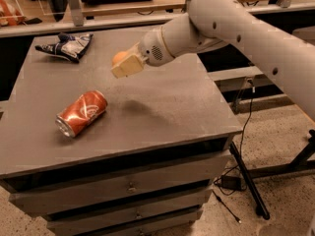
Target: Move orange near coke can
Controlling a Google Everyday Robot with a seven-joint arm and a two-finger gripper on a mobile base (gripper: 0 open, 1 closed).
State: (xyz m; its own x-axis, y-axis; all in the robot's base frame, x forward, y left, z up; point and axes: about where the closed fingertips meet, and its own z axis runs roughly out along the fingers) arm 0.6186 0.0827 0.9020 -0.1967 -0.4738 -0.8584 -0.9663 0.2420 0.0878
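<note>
The coke can [81, 112] lies on its side on the left part of the grey table [162, 107], silver end toward the front left. My gripper [124, 64] hangs above the middle of the table, up and to the right of the can. It is shut on the orange [118, 58], which shows as a pale-orange ball partly hidden behind the cream fingers [129, 67]. The orange is held off the tabletop, with its shadow on the table below, to the right of the can.
A dark blue and white foil bag [69, 45] lies at the table's far left corner. Drawers sit under the tabletop. A shelf with objects runs behind the table. Cables and a stand leg [248, 181] are on the floor at the right.
</note>
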